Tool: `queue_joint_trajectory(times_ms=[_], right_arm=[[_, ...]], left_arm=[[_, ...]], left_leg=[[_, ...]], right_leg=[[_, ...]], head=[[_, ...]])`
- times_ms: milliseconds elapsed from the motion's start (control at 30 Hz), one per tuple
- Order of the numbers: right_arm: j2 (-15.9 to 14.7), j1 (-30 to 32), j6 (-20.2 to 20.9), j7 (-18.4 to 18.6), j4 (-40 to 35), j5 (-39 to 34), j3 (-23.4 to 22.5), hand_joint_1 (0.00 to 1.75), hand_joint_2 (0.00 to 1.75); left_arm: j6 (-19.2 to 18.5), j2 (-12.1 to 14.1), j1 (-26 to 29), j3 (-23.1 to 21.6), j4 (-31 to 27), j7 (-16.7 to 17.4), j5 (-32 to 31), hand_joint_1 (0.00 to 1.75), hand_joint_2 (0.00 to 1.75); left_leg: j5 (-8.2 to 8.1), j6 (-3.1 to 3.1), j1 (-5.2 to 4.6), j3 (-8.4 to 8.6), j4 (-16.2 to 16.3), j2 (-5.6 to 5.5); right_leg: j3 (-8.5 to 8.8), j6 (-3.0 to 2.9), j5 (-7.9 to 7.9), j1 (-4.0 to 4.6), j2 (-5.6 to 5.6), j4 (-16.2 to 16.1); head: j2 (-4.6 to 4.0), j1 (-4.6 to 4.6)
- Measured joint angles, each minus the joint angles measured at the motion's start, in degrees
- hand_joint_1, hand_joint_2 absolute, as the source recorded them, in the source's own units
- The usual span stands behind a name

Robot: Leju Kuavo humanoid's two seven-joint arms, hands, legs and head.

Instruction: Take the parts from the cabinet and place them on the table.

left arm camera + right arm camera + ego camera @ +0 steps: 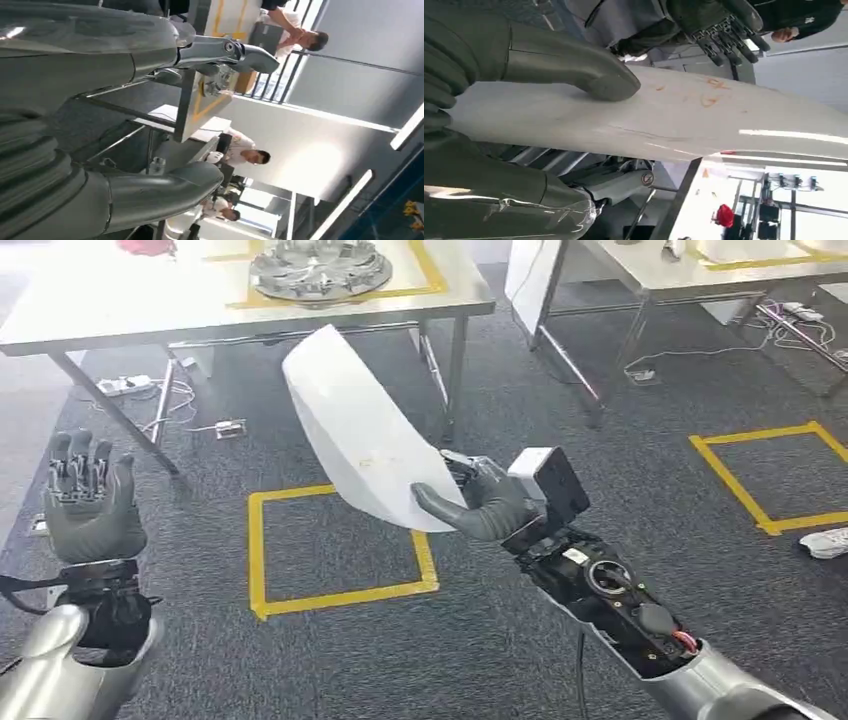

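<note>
My right hand grips a white curved panel by its lower end and holds it up in the air over the carpet. In the right wrist view the thumb presses on the panel, which has faint orange marks. My left hand is raised at the left with its fingers upright and apart, holding nothing; in the left wrist view its thumb and fingers stand apart. The white table lies ahead, with a silver wheel-like part on it inside yellow tape.
Yellow tape squares mark the grey carpet. A second table stands at the right with cables beneath it. A power strip and cords lie under the near table. Several people are seated in the background.
</note>
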Motion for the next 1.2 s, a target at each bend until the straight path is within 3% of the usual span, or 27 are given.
queue_joint_trajectory(times_ms=[33, 67, 133, 167, 200, 233, 300, 333, 400, 467, 500, 533, 600, 633, 667, 700, 733, 800, 833, 867, 933, 1000, 1033, 1067, 1133, 1167, 1200], right_arm=[[0.0, 0.0, 0.0, 0.0, 0.1, 0.0, 0.0, 1.75, 1.75], [0.0, 0.0, 0.0, 0.0, 0.1, 0.0, 0.0, 1.75, 1.75], [0.0, 0.0, 0.0, 0.0, 0.1, 0.0, 0.0, 1.75, 1.75], [0.0, 0.0, 0.0, -0.1, 0.1, 0.0, 0.0, 1.75, 1.75], [0.0, -0.2, 0.0, -0.1, 0.2, 0.0, 0.0, 1.75, 1.75], [0.0, -0.2, 0.0, -0.1, 0.2, 0.0, 0.0, 1.75, 1.75], [0.0, 0.0, 0.0, -0.1, 0.2, 0.0, 0.0, 1.75, 1.75], [0.0, 0.0, 0.0, -0.1, 0.1, 0.0, 0.0, 1.75, 1.75], [0.0, -0.2, 0.0, -0.2, 0.1, 0.0, 0.0, 1.75, 1.75], [0.0, 0.1, -0.1, -0.2, 0.1, -0.1, 0.0, 1.75, 1.75], [0.0, 0.2, -0.1, -0.1, 0.1, -0.1, 0.0, 1.75, 1.75], [0.0, 0.3, -0.2, 0.0, 0.1, -0.1, 0.0, 1.75, 1.75], [0.0, 0.3, -0.3, 0.0, 0.1, -0.1, 0.0, 1.75, 1.75], [0.0, 0.3, -0.5, 0.1, 0.1, -0.3, 0.0, 1.75, 1.75], [0.0, 0.3, -0.6, 0.1, 0.1, -0.3, -0.1, 1.75, 1.75], [0.0, 0.3, -0.7, 0.1, 0.1, -0.3, -0.1, 1.75, 1.75], [0.0, 0.3, -0.7, 0.1, 0.1, -0.3, -0.1, 1.75, 1.75], [0.0, 0.4, -0.8, 0.1, 0.0, -0.2, -0.1, 1.75, 1.75], [0.0, 0.3, -0.8, 0.1, 0.0, -0.3, -0.1, 1.75, 1.75], [0.0, 0.2, -0.8, 0.0, 0.0, -0.2, -0.1, 1.75, 1.75], [0.0, 0.0, -0.8, 0.1, 0.0, -0.2, 0.0, 1.75, 1.75], [0.0, 0.1, -0.7, 0.0, 0.1, -0.3, 0.0, 1.75, 1.75], [0.0, 0.1, -0.7, -0.2, 0.2, -0.3, 0.0, 1.75, 1.75], [0.0, 0.1, -0.6, -0.3, 0.3, -0.3, 0.0, 1.75, 1.75], [0.0, 0.1, -0.6, -0.5, 0.4, -0.3, 0.0, 1.75, 1.75], [0.0, 0.0, -0.5, -0.6, 0.5, -0.3, 0.0, 1.75, 1.75], [0.0, 0.0, -0.5, -0.7, 0.5, -0.3, 0.0, 1.75, 1.75]], left_arm=[[0.0, 0.1, 0.0, 0.0, 0.0, 0.0, 0.0, 0.00, 1.75], [0.0, 0.1, 0.0, 0.0, 0.0, 0.0, 0.0, 0.00, 1.75], [0.0, 0.2, 0.0, 0.0, 0.0, 0.0, 0.0, 0.00, 1.75], [0.0, 0.3, 0.0, 0.0, 0.1, 0.0, 0.0, 0.00, 1.75], [0.0, 0.3, -0.1, 0.0, 0.1, 0.2, 0.0, 0.00, 1.75], [0.2, 0.3, 0.0, 0.0, 0.1, 0.3, 0.0, 0.00, 1.75], [0.5, 0.3, -0.1, 0.0, 0.1, 0.5, -0.1, 0.00, 1.75], [0.6, 0.3, -0.1, 0.0, 0.0, 0.7, -0.1, 0.00, 1.75], [0.7, 0.3, -0.2, 0.0, -0.1, 1.0, -0.1, 0.00, 1.75], [0.8, 0.3, 0.1, 0.0, -0.1, 1.2, -0.1, 0.00, 1.75], [0.9, 0.3, 0.3, 0.0, -0.1, 1.2, -0.1, 0.00, 1.75], [0.9, 0.3, 0.4, 0.0, -0.1, 1.2, -0.1, 0.00, 1.75], [0.8, 0.2, 0.4, 0.0, -0.1, 1.3, -0.1, 0.00, 1.75], [0.8, 0.2, 0.4, 0.0, -0.1, 1.3, -0.1, 0.00, 1.75], [0.7, 0.0, 0.4, -0.1, -0.1, 1.3, -0.1, 0.00, 1.75], [0.7, 0.0, 0.4, -0.1, -0.1, 1.3, 0.0, 0.00, 1.75], [0.7, 0.0, 0.4, -0.1, -0.1, 1.3, 0.1, 0.00, 1.75], [0.6, 0.0, 0.4, -0.1, -0.1, 1.1, 0.1, 0.00, 1.75], [0.6, 0.0, 0.2, -0.1, -0.1, 1.0, 0.1, 0.00, 1.75], [0.6, 0.0, 0.1, -0.1, -0.1, 0.9, 0.1, 0.00, 1.75], [0.6, 0.0, -0.1, -0.1, -0.1, 0.9, 0.1, 0.00, 1.75], [0.6, 0.0, 0.1, -0.1, 0.0, 0.9, 0.1, 0.00, 1.75], [0.6, 0.0, 0.1, -0.1, 0.0, 0.9, 0.1, 0.00, 1.75], [0.5, 0.0, 0.1, -0.1, 0.1, 0.7, 0.2, 0.00, 1.75], [0.5, 0.0, 0.1, -0.1, 0.1, 0.6, 0.2, 0.00, 1.75], [0.5, 0.1, 0.1, -0.1, 0.1, 0.5, 0.2, 0.00, 1.75], [0.4, 0.1, 0.0, -0.1, 0.2, 0.5, 0.2, 0.00, 1.75]], left_leg=[[1.88, -0.22, 0.20, -0.17, -1.6, 0.02], [5.00, -0.36, 0.32, 0.86, -5.5, 0.04], [12.78, -0.65, 0.73, 4.97, -16.8, 0.32], [11.05, -0.83, 0.31, 5.48, -17.9, 0.23], [9.75, 0.15, 0.13, 5.66, -18.1, 0.40], [11.22, 0.77, -0.15, 5.58, -17.8, 0.21], [10.67, 1.67, 0.02, 6.30, -17.8, 0.05], [10.53, 2.02, 0.17, 6.90, -18.1, 0.00], [9.93, 2.72, 0.06, 7.69, -18.1, -0.01], [9.26, 3.09, -0.30, 8.24, -18.1, -0.02], [8.86, 3.23, -0.53, 8.69, -18.1, -0.04], [8.40, 3.33, -0.78, 9.35, -18.1, -0.11], [7.36, 3.50, -1.39, 10.99, -18.1, -0.26], [6.83, 3.53, -1.65, 11.82, -18.2, -0.27], [6.42, 3.54, -1.38, 12.09, -18.3, -0.24], [6.27, 3.29, -1.67, 12.24, -18.4, -0.47], [5.99, 2.82, -1.42, 12.01, -18.5, -0.32], [6.57, 2.32, -1.43, 12.71, -18.4, -0.10], [6.13, 2.05, -1.51, 12.63, -18.0, -0.10], [5.99, 1.76, -1.41, 11.87, -15.9, -0.01], [3.15, 1.00, -0.94, 6.37, -7.2, -0.03], [0.23, -0.10, -0.25, 0.87, -0.5, 0.00], [1.07, -0.40, 0.05, -0.08, -0.6, 0.03], [3.38, -0.58, 0.31, 0.35, -3.2, 0.08], [10.92, -1.12, 0.76, 4.54, -14.2, 0.27], [12.61, -1.23, 0.84, 6.29, -18.4, 0.42], [9.92, -0.52, 0.31, 6.11, -18.6, 0.38]], right_leg=[[0.48, 0.18, -0.49, -0.16, 0.03, 0.1], [1.09, 0.44, -1.05, -0.35, 0.05, 0.2], [2.60, 1.25, -2.45, -0.84, 0.04, 0.6], [2.99, 1.69, -2.82, -0.79, 0.15, 0.6], [2.71, 2.17, -3.12, -0.76, 0.13, 0.6], [2.71, 2.62, -3.40, -0.64, 0.10, 0.5], [3.49, 3.19, -3.56, -0.66, 0.04, 0.8], [2.74, 3.43, -3.89, -0.79, -0.14, 1.8], [-1.17, 3.49, -5.69, -0.76, -0.21, 9.6], [-7.04, 3.45, -9.48, -0.47, -0.22, 18.8], [-9.02, 3.32, -10.34, -0.32, -0.21, 21.1], [-9.47, 2.95, -9.39, -0.12, -0.20, 20.4], [-7.02, 1.57, -3.29, 0.61, -0.15, 12.0], [-5.27, 0.48, 0.44, 1.12, -0.11, 6.7], [-4.39, -0.84, 2.87, 1.89, -0.15, 3.0], [-4.12, -1.18, 0.90, 1.97, -0.08, 2.4], [-2.81, -1.17, 1.35, 2.03, -0.07, 1.5], [-2.14, -1.52, 1.79, 2.22, -0.11, 0.5], [-0.90, -1.53, 1.97, 1.43, -0.06, -0.5], [-0.25, -1.55, 1.95, 1.29, -0.07, -0.9], [0.03, -1.62, 1.52, 0.96, -0.13, -1.0], [0.20, -1.43, 0.93, 0.78, -0.11, -1.0], [0.46, -1.20, 0.62, 0.65, -0.09, -0.9], [0.89, -0.94, 0.18, 0.47, -0.07, -0.8], [2.04, -0.23, -1.05, 0.02, -0.05, -0.3], [2.17, 0.28, -1.76, -0.08, -0.13, 0.1], [2.22, 0.67, -2.02, -0.06, 0.06, 0.4]], head=[[0.00, -0.17], [0.00, -0.28], [0.00, -0.77], [0.00, -1.21], [0.00, -1.77], [0.00, -1.53], [0.00, -0.90], [0.00, -0.55], [0.00, 0.48], [0.00, 1.23], [0.00, 1.51], [0.00, 1.62], [0.00, 2.12], [0.00, 2.40], [0.00, 2.48], [0.00, 1.42], [0.00, 1.75], [0.00, 2.12], [0.00, 2.43], [0.00, 2.30], [0.00, 1.12], [0.00, 0.74], [0.00, 0.59], [0.00, 0.46], [0.00, 0.11], [0.00, -0.09], [0.00, -0.64]])
